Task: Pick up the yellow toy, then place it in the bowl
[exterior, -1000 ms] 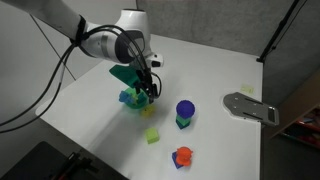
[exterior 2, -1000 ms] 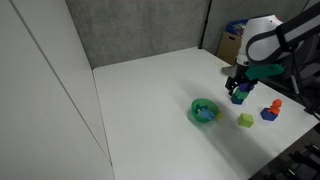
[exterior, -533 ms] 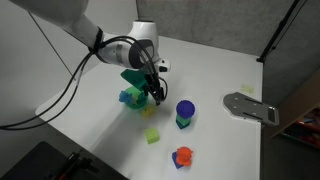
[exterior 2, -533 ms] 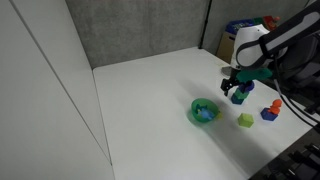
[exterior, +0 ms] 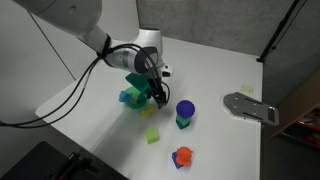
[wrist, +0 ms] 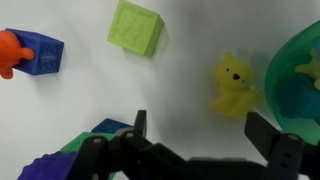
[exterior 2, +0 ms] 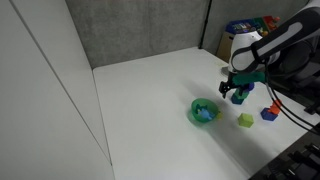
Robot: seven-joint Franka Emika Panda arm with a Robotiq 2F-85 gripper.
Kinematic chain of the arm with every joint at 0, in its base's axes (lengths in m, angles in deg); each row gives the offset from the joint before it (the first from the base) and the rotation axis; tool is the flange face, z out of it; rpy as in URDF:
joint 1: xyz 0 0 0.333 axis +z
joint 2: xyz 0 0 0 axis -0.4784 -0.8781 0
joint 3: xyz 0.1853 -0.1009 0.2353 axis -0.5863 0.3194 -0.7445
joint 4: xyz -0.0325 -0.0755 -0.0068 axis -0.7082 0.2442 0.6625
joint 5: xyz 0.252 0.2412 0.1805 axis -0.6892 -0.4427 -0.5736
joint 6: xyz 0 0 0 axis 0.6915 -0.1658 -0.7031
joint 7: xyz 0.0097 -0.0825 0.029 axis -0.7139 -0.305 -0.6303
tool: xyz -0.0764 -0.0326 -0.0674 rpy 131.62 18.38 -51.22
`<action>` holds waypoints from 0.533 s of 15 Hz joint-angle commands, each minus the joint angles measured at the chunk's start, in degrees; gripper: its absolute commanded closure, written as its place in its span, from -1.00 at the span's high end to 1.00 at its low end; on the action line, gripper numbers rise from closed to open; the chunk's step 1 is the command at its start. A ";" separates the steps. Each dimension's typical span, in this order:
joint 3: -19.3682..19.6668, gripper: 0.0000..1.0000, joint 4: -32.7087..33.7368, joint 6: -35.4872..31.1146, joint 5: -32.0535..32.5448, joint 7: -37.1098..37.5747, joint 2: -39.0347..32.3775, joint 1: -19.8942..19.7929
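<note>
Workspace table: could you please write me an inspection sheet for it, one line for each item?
Surface: white table, no spill seen.
Job's things: yellow toy lies on the table beside the bowl, not in it; the bowl holds something blue.
Clutter: lime cube; orange-and-blue toy; purple piece on a green base; grey metal plate.
Grippers: gripper open over the toy, fingers empty.
Cables: black cables hang from the arm.
Surroundings: grey wall.

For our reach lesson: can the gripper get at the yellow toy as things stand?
Probably yes: the gripper is open above the yellow toy, nothing lies between them, though the bowl sits close beside it.
</note>
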 commanded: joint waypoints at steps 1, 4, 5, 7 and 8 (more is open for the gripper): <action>0.42 1.00 0.17 0.13 -0.39 -0.28 -0.07 0.41; 1.23 1.00 0.50 -4.35 -0.80 2.08 -1.95 0.80; 1.05 1.00 0.57 -4.94 -1.22 2.01 -2.47 0.57; 0.87 1.00 0.63 -7.04 -2.46 2.18 -3.89 0.31; 0.60 1.00 0.48 -8.53 -3.48 1.98 -4.56 0.11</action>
